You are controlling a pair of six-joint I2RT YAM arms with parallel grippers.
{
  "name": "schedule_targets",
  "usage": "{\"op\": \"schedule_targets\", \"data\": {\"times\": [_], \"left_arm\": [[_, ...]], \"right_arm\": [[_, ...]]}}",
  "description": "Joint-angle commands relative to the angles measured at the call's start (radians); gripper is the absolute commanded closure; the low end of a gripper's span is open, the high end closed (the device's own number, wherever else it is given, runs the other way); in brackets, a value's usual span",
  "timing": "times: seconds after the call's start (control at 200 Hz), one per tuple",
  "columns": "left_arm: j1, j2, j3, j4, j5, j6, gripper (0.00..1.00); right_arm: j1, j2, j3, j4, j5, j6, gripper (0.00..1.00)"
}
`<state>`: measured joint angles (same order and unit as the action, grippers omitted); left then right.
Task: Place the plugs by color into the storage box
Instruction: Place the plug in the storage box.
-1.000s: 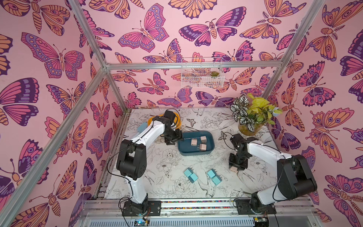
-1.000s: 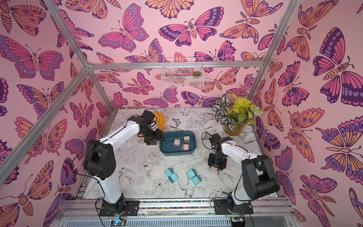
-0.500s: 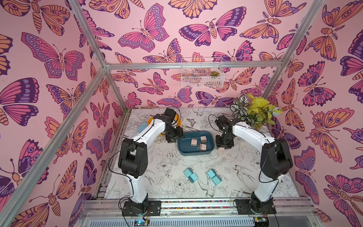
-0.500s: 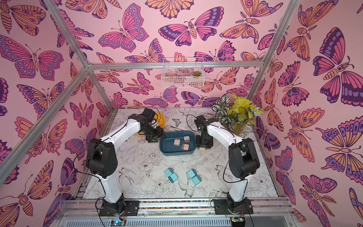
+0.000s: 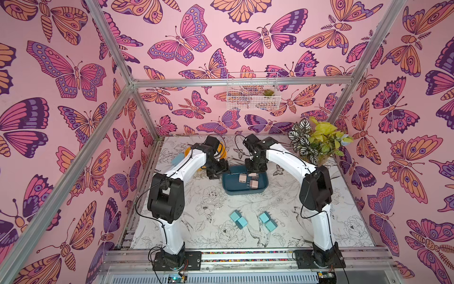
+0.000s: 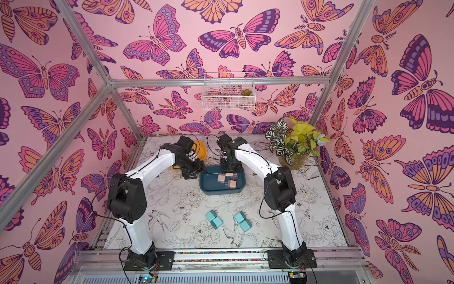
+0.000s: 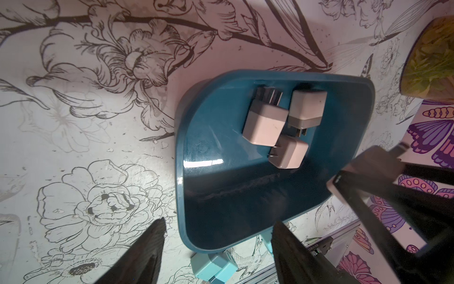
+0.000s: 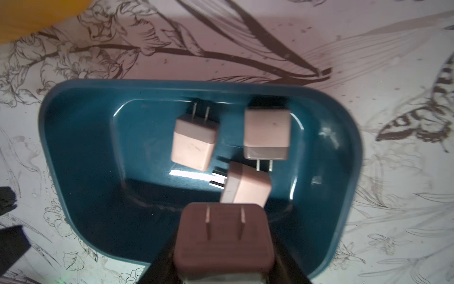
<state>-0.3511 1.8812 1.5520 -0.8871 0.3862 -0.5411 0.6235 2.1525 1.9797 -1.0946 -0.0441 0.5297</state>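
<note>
The storage box is a dark teal tray (image 5: 227, 187) (image 6: 205, 184) mid-table, with three pale pink plugs (image 5: 243, 177) (image 8: 194, 145) lying in it. My right gripper (image 5: 255, 169) (image 8: 223, 243) hangs over the tray's far rim, shut on another pink plug (image 8: 223, 236) with its prongs towards the camera. My left gripper (image 5: 216, 173) (image 7: 218, 222) is open and empty at the tray's left end, its fingertips straddling that rim. Several light teal plugs (image 5: 238, 218) (image 5: 267, 221) (image 6: 213, 220) lie in two pairs on the table nearer the front.
An orange bowl (image 5: 223, 150) and a pale blue tool (image 5: 175, 158) sit behind the left arm. A potted plant (image 5: 317, 145) stands at the back right. A white wire basket (image 5: 253, 97) hangs on the back wall.
My right arm has swung from the right side of the table inward and back to the tray's far rim, staying shut. The left arm has barely moved.
</note>
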Motion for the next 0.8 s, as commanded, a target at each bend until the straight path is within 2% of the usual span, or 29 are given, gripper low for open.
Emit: {"op": "schedule_targets", "data": {"times": [0.0,0.255,0.496,0.796], "left_arm": [[0.009,-0.045,-0.021,-0.003,-0.031,0.024,0.29],[0.022,-0.085,-0.058,-0.002,-0.062,0.032,0.29],[0.038,-0.098,-0.119,0.023,-0.038,0.033,0.29],[0.041,-0.093,-0.119,0.023,-0.035,0.035,0.29]], "right_arm": [[0.033,0.047,0.034,-0.036,-0.025,0.018,0.53],[0.059,0.068,-0.003,0.007,-0.060,0.039,0.53],[0.072,0.082,-0.051,0.050,-0.080,0.056,0.53],[0.093,0.108,-0.062,0.056,-0.076,0.044,0.53]]}}
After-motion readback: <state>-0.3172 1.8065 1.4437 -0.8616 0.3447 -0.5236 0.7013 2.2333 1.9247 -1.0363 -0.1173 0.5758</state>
